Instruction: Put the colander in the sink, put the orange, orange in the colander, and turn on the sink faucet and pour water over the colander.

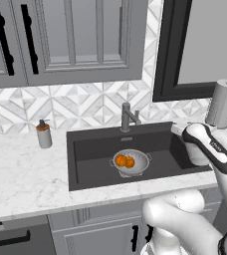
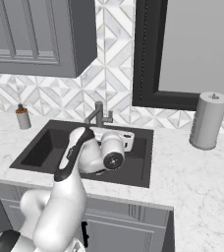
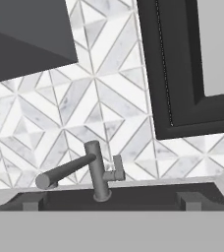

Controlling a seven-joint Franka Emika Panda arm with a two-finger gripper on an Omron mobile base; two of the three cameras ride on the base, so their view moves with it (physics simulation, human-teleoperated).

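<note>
While the small silvery perforated metal colander [image 1: 132, 163] is sitting in the dark charcoal rectangular sink [image 1: 90, 149] holding two bright oranges [image 1: 125, 161], the gripper's jaws are standing spread, facing the grey metal faucet [image 3: 97, 172] against geometric tiling [image 3: 99, 98], marble counter [image 1: 26, 174] alongside.

Open air before sink faucet [image 3: 100, 173]; colander [image 1: 131, 162] occupying sink [image 1: 93, 159] centre.

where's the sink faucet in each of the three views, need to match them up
Left base view: the sink faucet stands at upper centre, on the back rim of the sink, spout angled right.
Right base view: it stands left of centre, behind the arm, spout angled left.
Hand view: it rises at lower centre, spout reaching left, lever on its right.
Shared landmark: the black window frame, right of the faucet in every view.
</note>
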